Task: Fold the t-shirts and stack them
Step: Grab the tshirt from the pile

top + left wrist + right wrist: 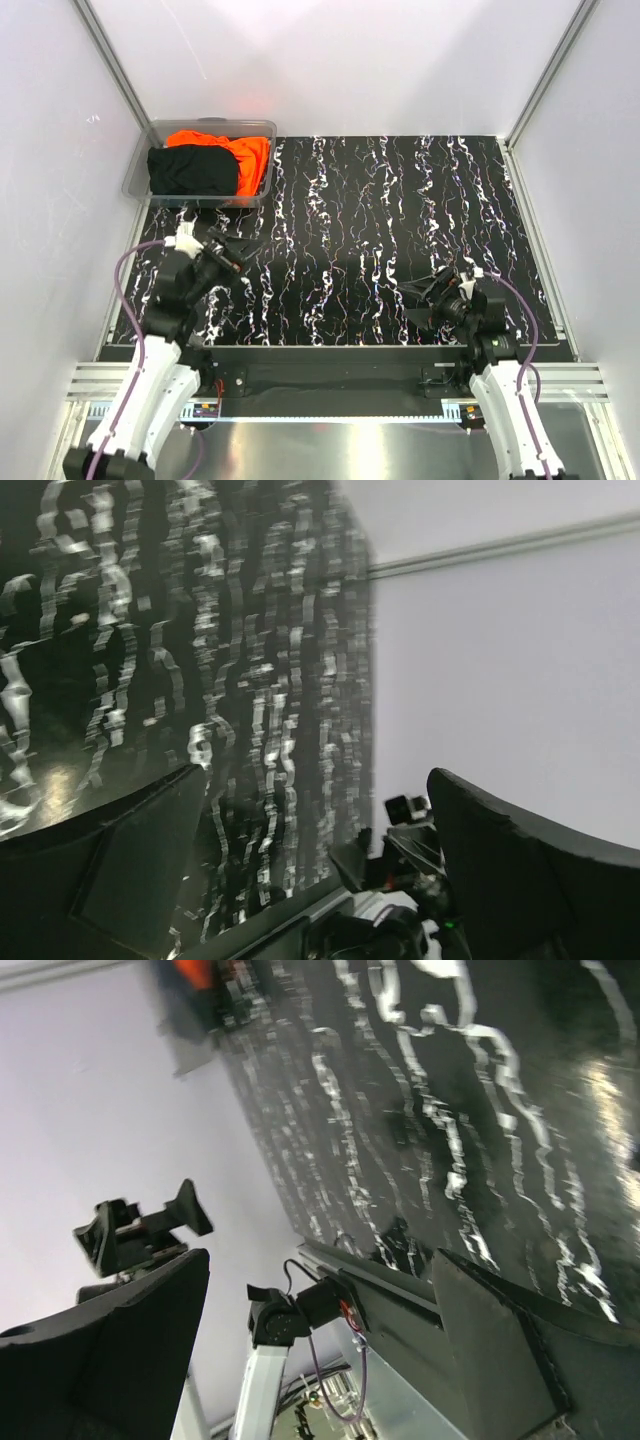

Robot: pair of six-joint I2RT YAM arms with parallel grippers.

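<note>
Two robot arms rise from the near table edge. Both the left gripper [232,252] and the right gripper [425,290] hover low over the black marbled table [380,220], fingers spread wide, holding nothing. At the far left corner, a clear plastic bin [262,192] holds the black t-shirt [192,170], bunched at its left, with the orange t-shirt [245,155] behind and to the right. The likely first step is fetching one shirt. The left gripper, being nearer, should pinch one garment only, lift it clear of the bin wall, then spread it flat mid-table.
</note>
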